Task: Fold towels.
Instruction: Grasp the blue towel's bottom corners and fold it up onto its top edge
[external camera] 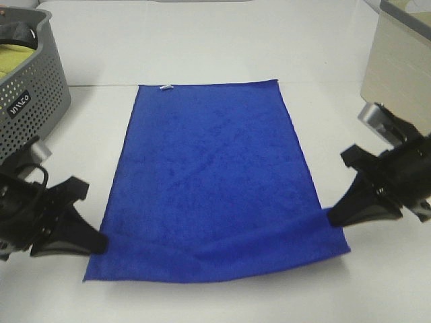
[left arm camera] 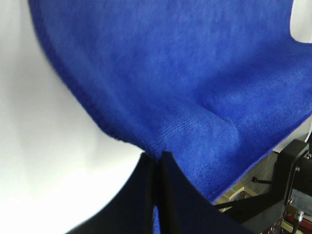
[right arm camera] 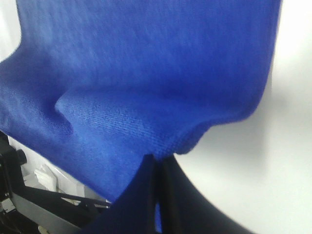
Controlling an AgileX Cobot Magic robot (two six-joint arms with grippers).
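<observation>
- The towel lies on the worktop between the left end effector and the right end effector, with one side edge in each.
- A basket stands behind the left end effector.
- A bin stands behind the right end effector.
- The tag sits on the towel's edge farthest from both.

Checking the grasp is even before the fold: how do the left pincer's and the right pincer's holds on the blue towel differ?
The left pincer pinches the blue towel's left long edge; the right pincer pinches its right long edge. In the high view the right pincer sits farther up the table than the left pincer, and the towel's near hem slants the same way. Both are shut on the towel, a little up from its near corners.
</observation>
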